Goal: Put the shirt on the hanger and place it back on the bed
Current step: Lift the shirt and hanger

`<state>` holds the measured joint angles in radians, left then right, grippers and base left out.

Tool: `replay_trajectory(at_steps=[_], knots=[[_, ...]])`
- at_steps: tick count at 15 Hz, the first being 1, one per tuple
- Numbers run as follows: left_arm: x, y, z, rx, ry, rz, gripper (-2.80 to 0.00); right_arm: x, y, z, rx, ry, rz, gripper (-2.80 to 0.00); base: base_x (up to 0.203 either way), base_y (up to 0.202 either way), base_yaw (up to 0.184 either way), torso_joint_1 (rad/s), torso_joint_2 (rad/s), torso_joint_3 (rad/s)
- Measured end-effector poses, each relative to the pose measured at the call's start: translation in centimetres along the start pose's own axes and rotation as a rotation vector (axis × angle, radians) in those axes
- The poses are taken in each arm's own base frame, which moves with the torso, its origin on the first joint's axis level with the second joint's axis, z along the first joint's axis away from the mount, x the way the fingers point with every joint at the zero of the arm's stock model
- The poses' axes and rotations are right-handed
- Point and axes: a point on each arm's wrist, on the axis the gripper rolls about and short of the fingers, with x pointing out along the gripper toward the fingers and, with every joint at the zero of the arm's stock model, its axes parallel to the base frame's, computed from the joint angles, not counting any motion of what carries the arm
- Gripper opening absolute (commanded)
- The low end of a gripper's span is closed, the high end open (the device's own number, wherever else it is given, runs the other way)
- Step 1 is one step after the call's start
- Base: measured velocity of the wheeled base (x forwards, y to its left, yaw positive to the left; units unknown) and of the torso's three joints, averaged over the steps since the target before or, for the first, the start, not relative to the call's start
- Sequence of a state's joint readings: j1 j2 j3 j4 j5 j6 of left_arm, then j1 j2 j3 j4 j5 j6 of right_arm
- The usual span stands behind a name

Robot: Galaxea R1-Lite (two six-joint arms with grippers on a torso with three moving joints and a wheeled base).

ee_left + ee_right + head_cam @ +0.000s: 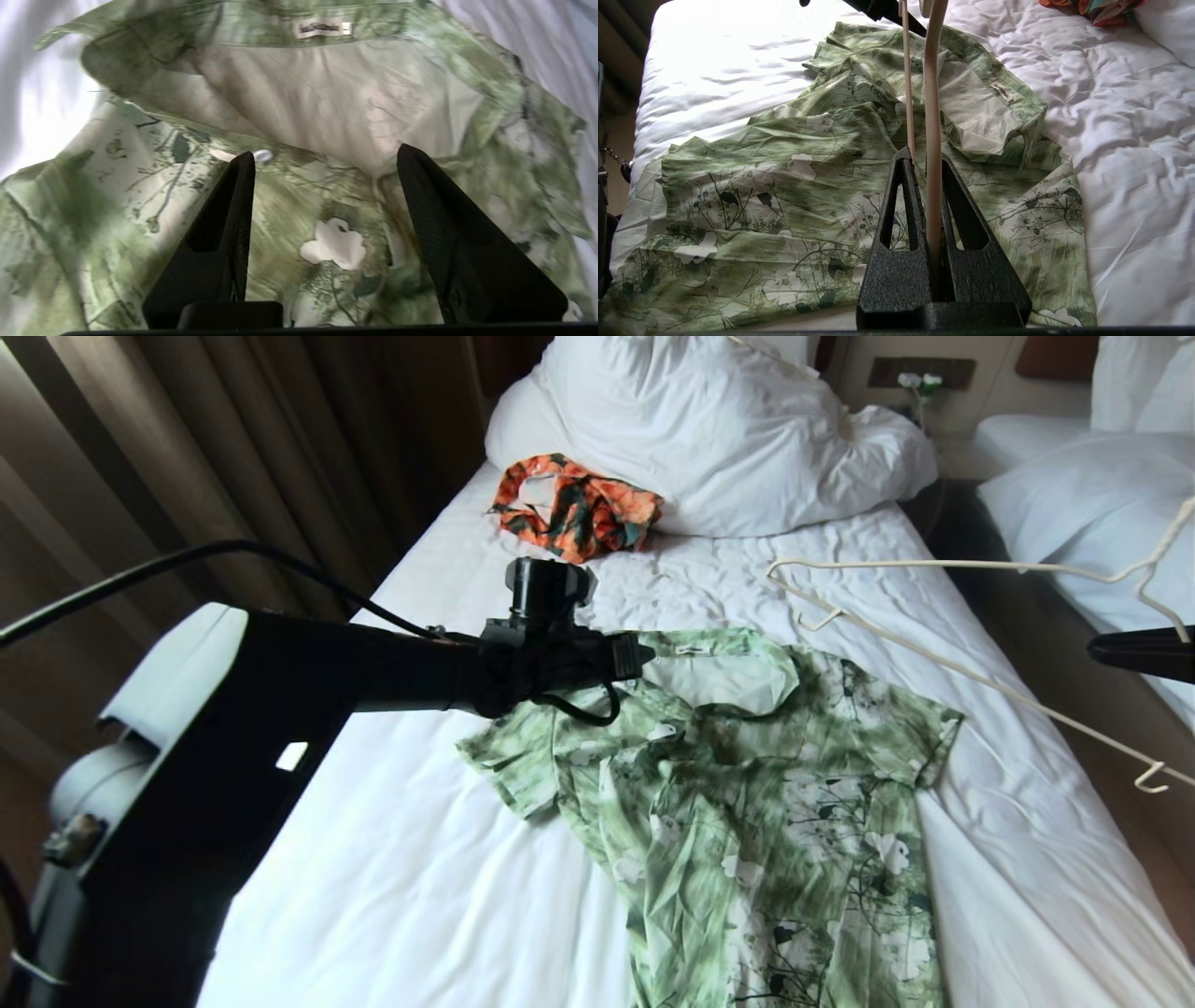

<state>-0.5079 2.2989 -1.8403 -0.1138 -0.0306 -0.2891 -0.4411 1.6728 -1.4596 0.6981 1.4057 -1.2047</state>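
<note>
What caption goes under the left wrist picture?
Open left gripper poised over the collar of the green floral shirt on the bed.

The shirt (pixel 747 803), a short-sleeved green and white leafy print with thin dark branch lines and white buttons, lies spread flat and rumpled on the bed (pixel 420 859), its collar open toward the pillows and its pale inside and neck label showing. The bed carries a wrinkled white sheet. The hanger (pixel 943 607), a thin cream-white triangle with notched ends, hangs tilted in the air above the bed, to the right of the shirt's collar.
</note>
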Motion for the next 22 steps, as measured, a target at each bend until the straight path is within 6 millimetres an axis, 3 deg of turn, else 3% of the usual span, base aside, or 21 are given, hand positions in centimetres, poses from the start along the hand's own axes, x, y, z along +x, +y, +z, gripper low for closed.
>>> replay_trajectory(at_steps=[4,12,18,19,22], knots=[[2.1,1.2,-1.4,0.001,0.049,0.163,0.00,-0.1,0.2,-0.3,0.012,0.002,-0.001,-2.80,0.000,0.000,0.000,0.000,0.00,0.000],[3.7,0.9,-1.8,0.005,-0.083,0.183,0.00,0.0,0.7,-0.7,0.032,0.003,0.003,-2.80,0.000,0.000,0.000,0.000,0.00,0.000],[6.0,1.8,-3.6,0.072,-0.173,0.263,0.00,-0.2,1.0,-0.6,0.030,0.005,-0.003,-2.80,0.000,0.000,0.000,0.000,0.00,0.000],[6.3,1.9,-3.7,0.074,-0.192,0.264,-2.80,-0.2,1.0,-0.6,0.031,0.006,-0.004,-2.80,0.000,0.000,0.000,0.000,0.00,0.000],[6.5,2.0,-3.7,0.076,-0.222,0.272,-2.80,-0.4,1.0,-0.7,0.034,0.007,-0.009,-2.80,0.000,0.000,0.000,0.000,0.00,0.000]])
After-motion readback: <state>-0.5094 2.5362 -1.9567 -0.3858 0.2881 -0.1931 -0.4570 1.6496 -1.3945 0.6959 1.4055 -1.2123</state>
